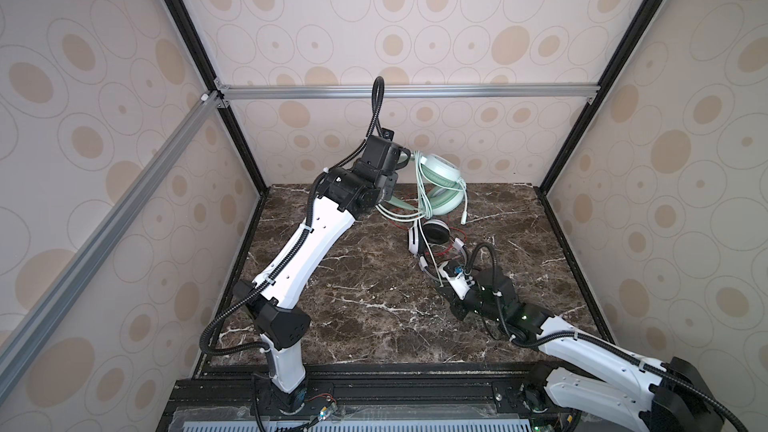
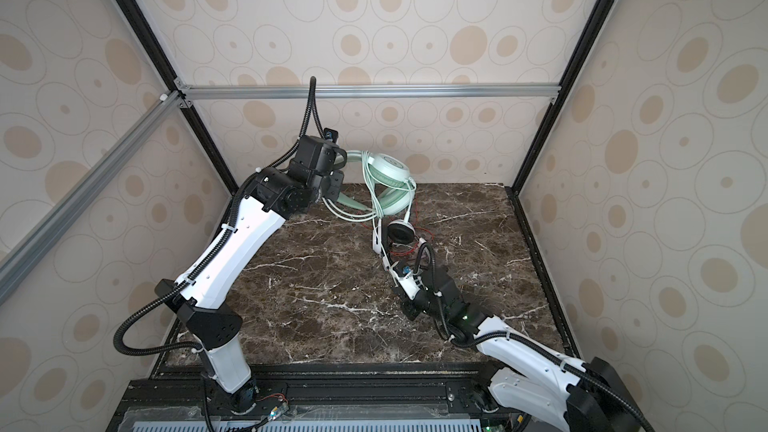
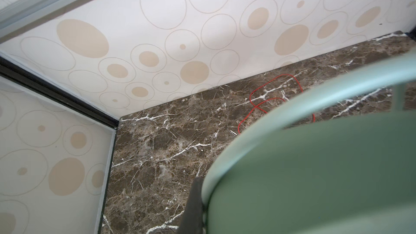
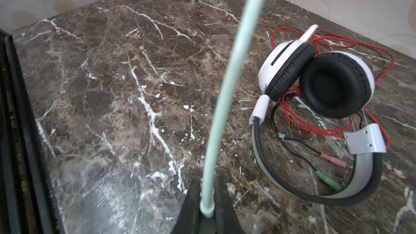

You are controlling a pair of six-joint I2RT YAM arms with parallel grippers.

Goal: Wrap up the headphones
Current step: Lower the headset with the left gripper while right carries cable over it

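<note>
I judge this roughly halfway through the first of two headsets. My left gripper (image 1: 398,173) is clamped on the headband of the mint-green headset (image 1: 442,184), holding it up off the marble table (image 1: 353,284) near the back wall. Several turns of the pale green cable (image 4: 227,75) are already looped across its ear cups in both top views. A long run stretches down from there to my right gripper (image 4: 207,212), whose jaws are pinched narrow on it low over the table. That slack has to go round before this one is finished. The white-and-black headset (image 4: 335,84) lies flat on the table between the two grippers. Its red cable (image 4: 315,129) sprawls loose around it with the plugs free, so it is not yet wrapped.
</note>
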